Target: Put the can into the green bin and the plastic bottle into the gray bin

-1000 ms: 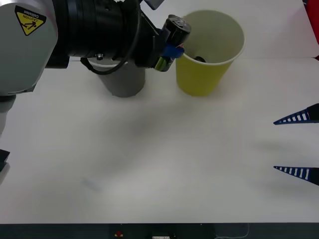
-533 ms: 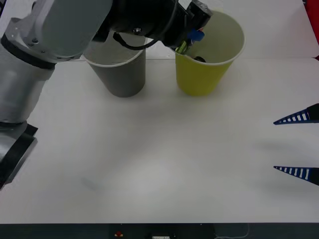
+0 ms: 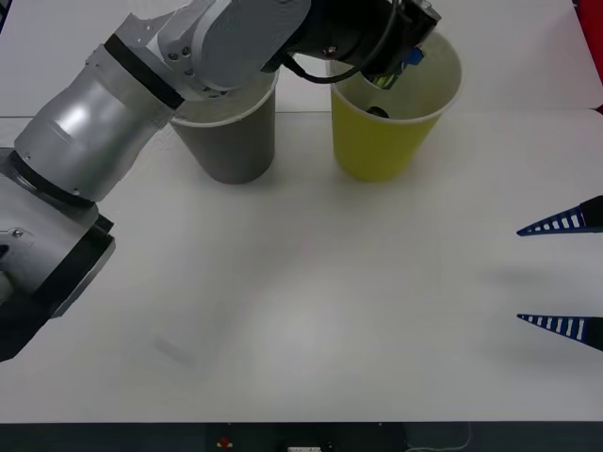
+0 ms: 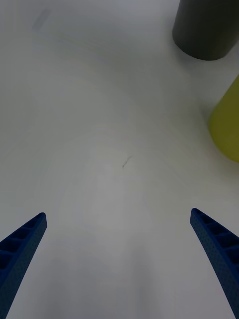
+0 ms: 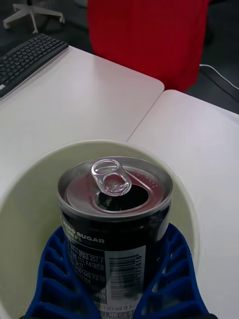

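Note:
My left gripper (image 3: 400, 62) reaches across the back of the table and is shut on the can (image 5: 117, 234). The can has a dark printed side and a silver pull-tab top. It stands upright between the blue fingers (image 5: 172, 269), over the mouth of the green bin (image 3: 386, 141), whose pale rim (image 5: 30, 169) rings it. The gray bin (image 3: 231, 141) stands just left of the green one. My right gripper (image 3: 565, 275) waits open at the table's right edge, with both bins (image 4: 206, 30) (image 4: 226, 124) far ahead of it. The plastic bottle is out of view.
A small dark thing (image 3: 377, 113) lies inside the green bin. The white table (image 3: 301, 301) stretches bare in front of the bins. A red chair back (image 5: 149, 40) and a keyboard (image 5: 30, 60) sit beyond the table's far edge.
My left arm has swung right and farther back, carrying the can from beside the green bin's left rim to above its opening. The right gripper has not moved.

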Controlling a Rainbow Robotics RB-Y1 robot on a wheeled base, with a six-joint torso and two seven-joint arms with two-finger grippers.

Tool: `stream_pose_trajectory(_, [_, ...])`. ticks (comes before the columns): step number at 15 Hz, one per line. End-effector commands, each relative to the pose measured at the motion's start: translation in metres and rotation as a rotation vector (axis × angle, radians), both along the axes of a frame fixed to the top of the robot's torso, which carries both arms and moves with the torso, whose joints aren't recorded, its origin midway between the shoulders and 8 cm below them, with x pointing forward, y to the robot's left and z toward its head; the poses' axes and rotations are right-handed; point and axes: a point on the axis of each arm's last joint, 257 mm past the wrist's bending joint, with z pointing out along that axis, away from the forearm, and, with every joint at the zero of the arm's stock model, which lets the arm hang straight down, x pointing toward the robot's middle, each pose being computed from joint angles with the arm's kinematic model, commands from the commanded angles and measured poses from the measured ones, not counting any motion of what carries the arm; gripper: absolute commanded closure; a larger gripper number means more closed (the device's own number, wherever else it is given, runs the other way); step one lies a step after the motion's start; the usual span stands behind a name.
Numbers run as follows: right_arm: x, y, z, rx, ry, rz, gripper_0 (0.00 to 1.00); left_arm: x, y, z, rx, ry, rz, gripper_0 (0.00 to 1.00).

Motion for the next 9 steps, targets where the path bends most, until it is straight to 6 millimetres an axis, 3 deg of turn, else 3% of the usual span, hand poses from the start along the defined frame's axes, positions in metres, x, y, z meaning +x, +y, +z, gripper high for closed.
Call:
stream_pose_trajectory(1, [0.0000, 0.0000, 0.0000, 0.000, 0.000, 0.000, 0.00, 0.0121, -0.0063, -0.0011, -0.003, -0.024, 0.016, 1.00])
stream_pose_trajectory(4, [0.0000, 0.0000, 0.0000, 0.000, 0.000, 0.000, 0.00, 0.0177, -0.0038, -0.0006, 0.024, -0.063, 0.022, 1.00])
stream_pose_trajectory(5, [0.0000, 0.0000, 0.0000, 0.000, 0.000, 0.000, 0.00, 0.0189, -0.0028, -0.0004, 0.040, -0.081, 0.018, 0.94])
stream_pose_trajectory(6, [0.0000, 0.0000, 0.0000, 0.000, 0.000, 0.000, 0.00, 0.0195, -0.0022, -0.0008, 0.045, -0.086, 0.017, 0.68])
stream_pose_trajectory(7, [0.0000, 0.0000, 0.0000, 0.000, 0.000, 0.000, 0.00, 0.0190, -0.0024, -0.0018, 0.058, -0.097, 0.008, 0.08])
stream_pose_trajectory(8, [0.0000, 0.0000, 0.0000, 0.000, 0.000, 0.000, 0.00, 0.0185, -0.0029, -0.0013, 0.056, -0.096, 0.005, 0.00])
stream_pose_trajectory(9, [0.0000, 0.0000, 0.0000, 0.000, 0.000, 0.000, 0.00, 0.0176, -0.0037, -0.0015, 0.057, -0.097, -0.002, 0.00])
